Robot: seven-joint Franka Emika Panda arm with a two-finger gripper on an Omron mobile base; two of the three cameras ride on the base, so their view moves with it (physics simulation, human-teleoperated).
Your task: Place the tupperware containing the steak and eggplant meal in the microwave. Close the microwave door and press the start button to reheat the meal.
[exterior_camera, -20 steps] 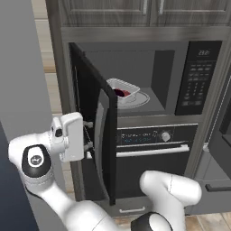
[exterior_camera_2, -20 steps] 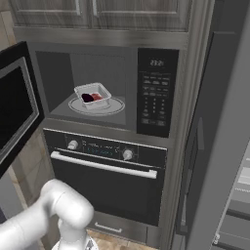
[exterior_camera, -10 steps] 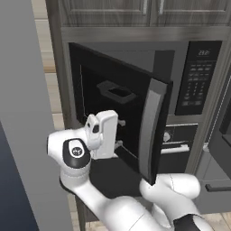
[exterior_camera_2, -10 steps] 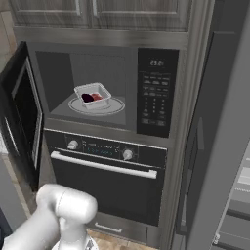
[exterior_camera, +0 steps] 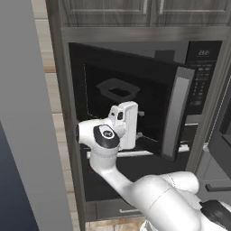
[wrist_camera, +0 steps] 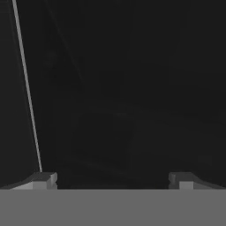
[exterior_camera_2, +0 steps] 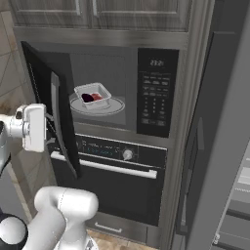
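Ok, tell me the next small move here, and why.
Probably keep pushing the microwave door toward the microwave. The tupperware already sits on the turntable, the door stands partly open, and the open gripper presses empty against its outer face.

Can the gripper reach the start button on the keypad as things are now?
Probably not yet. The gripper, fingers open, is against the outer face of the microwave door, which stands half shut between it and the keypad. With the door closed, the way should be free.
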